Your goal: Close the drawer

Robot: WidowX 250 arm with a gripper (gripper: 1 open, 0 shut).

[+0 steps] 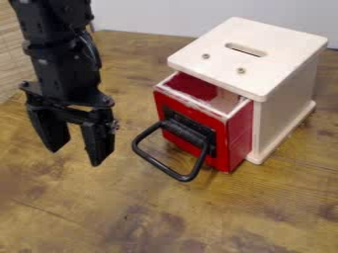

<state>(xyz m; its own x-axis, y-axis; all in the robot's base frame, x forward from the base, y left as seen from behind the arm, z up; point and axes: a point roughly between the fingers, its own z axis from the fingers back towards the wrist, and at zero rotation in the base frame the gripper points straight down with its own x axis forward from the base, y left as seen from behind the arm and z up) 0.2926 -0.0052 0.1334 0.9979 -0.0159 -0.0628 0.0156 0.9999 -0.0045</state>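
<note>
The claw [74, 144], matte black with flat, blocky fingers, hangs released over the left part of the desk [79, 212], its fingers spread with a gap between them. Well apart from it, towards the desk's right edge, the glossy red drawer [242, 138] sits partly pulled out of the cabinet [287, 109], its hollow top showing. On its front is a black loop handle [169, 170], a rounded rectangle, tilted outward. The cabinet is boxy, smooth and cream-white, with a slot and two round metallic studs in its flat top. Brown, mottled wood grain covers the desk.
</note>
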